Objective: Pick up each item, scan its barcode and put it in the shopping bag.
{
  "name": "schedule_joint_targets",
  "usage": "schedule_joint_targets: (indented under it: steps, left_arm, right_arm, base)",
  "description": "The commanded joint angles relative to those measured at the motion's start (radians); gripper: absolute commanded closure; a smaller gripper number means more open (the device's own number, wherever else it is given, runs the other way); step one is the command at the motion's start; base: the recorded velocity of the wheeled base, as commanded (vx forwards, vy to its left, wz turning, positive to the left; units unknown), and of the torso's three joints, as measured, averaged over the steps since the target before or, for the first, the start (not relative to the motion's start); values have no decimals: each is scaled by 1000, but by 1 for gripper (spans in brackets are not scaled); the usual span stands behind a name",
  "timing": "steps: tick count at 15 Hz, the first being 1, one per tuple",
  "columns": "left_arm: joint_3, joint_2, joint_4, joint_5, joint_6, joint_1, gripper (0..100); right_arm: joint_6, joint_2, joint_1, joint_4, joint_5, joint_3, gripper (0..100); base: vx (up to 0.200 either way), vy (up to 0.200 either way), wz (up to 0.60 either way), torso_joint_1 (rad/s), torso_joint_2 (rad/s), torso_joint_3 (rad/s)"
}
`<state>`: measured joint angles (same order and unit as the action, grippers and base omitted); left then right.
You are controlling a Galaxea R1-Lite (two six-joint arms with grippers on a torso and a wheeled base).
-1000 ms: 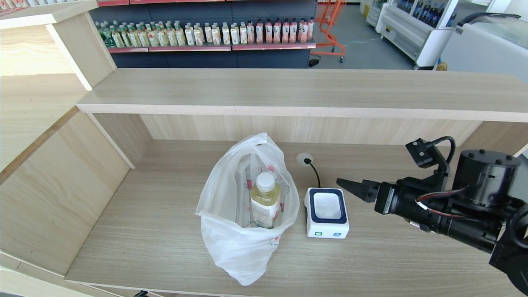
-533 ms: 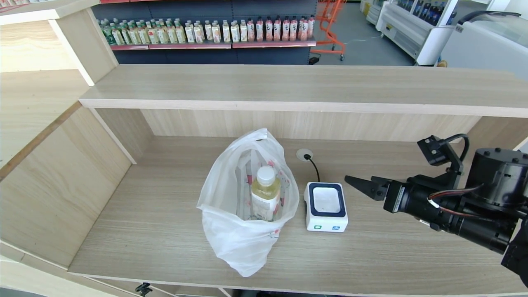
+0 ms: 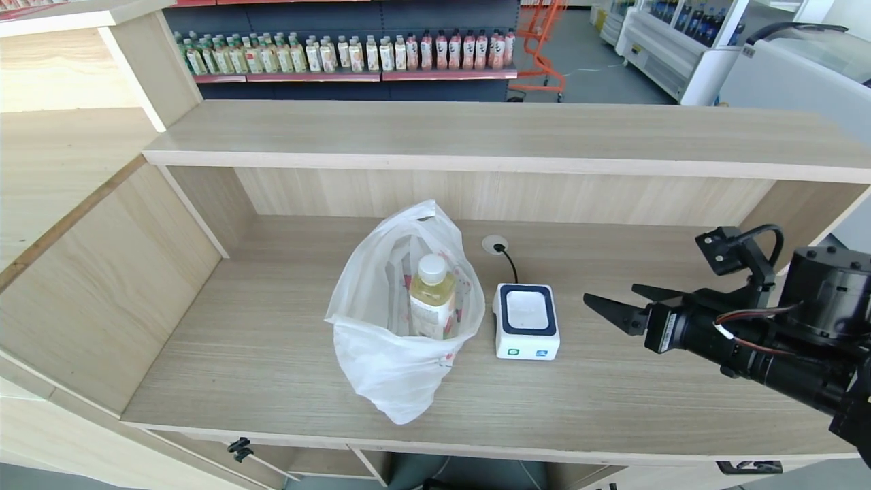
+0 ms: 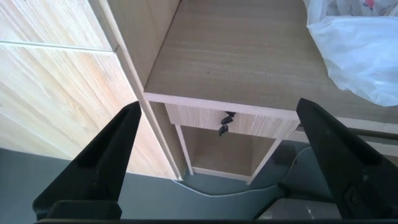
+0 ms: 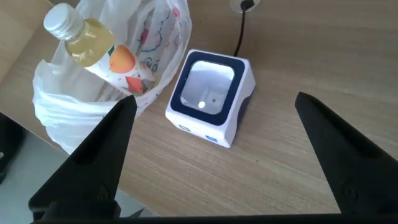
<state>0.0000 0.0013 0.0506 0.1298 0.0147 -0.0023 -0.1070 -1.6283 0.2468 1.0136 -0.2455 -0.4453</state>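
Wooden counter (image 3: 612,408): right gripper (image 3: 609,294) hovers near scanner (image 3: 527,320), jaws spread wide, empty, touching nothing; bottle (image 3: 431,296) stands in shopping bag (image 3: 381,361).

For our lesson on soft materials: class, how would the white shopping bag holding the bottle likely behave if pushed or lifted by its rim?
The shopping bag looks thin and crumpled, so it would probably fold rather than slide stiffly. The bottle standing inside likely carries most of the weight and might tip if pushed.
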Motion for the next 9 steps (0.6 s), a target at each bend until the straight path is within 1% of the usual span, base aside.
schedule_joint_targets:
  steps: [1,3,5,6,9]
  left_arm:
    - [0,0,0,1,2,1,0]
    - [0,0,0,1,2,1,0]
    - [0,0,0,1,2,1,0]
    - [0,0,0,1,2,1,0]
    - [0,0,0,1,2,1,0]
  right_arm:
    - [3,30,-23,0,0,4,0]
    - [21,64,-58,-35,2,23,0]
    - [119,85,-129,-139,3,31,0]
    - [196,107,-169,-207,2,31,0]
    - [204,145,-173,-270,6,30,0]
  base:
    - [0,-200,0,2,2,7]
    - [0,-200,0,5,0,2]
    - [0,-200,0,2,0,0]
    - [0,-200,0,2,17,2]
    - [0,-200,0,-1,5,1]
